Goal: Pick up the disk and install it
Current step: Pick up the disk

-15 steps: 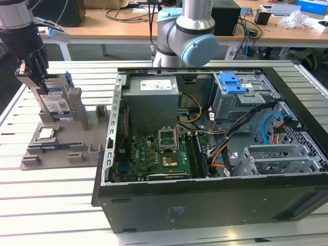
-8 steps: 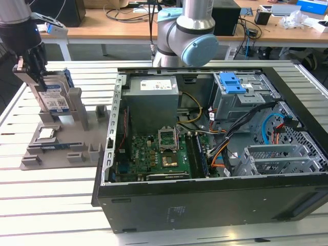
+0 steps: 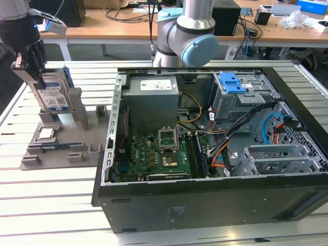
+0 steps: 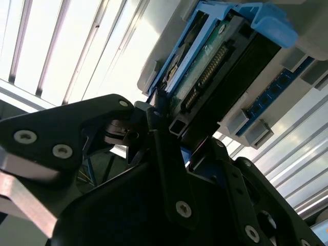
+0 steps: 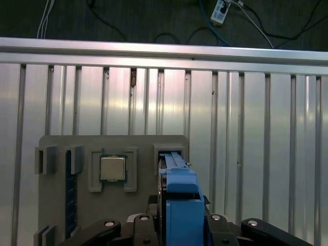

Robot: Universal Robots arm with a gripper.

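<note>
1. When you look to the exterior view's left, at about ten o'clock in the frame, you find the black gripper (image 3: 35, 70) set on the upper edge of the disk (image 3: 53, 95).
2. You can take the gripper as drawn in narrow and clamped on the disk's top end. In the second wrist view a black finger (image 4: 166, 154) presses against the connector end, and the blue carrier frame (image 4: 177, 66) runs along the disk's side.
3. You see the disk at five o'clock from the gripper, standing nearly upright with a slight tilt. Its white-and-blue label faces the exterior camera, and its lower end sits between the uprights of the grey holder (image 3: 56, 154).
4. In the first wrist view, you see the carrier frame held between the gripper's two sides, with its far end reaching into the holder's slot (image 5: 171, 152).
5. At six o'clock from the disk, you find a small square silver chip (image 3: 46, 134) lying in its own pocket on the holder's base, apart from the disk.
6. Moving toward the exterior view's right, you come to the open computer case (image 3: 205, 205), well apart from the disk, with its green motherboard (image 3: 154, 154) exposed.
7. At about one o'clock inside the case, a bare blue bracket (image 3: 230, 82) sits on top of the metal drive cage (image 3: 241, 105).
</note>
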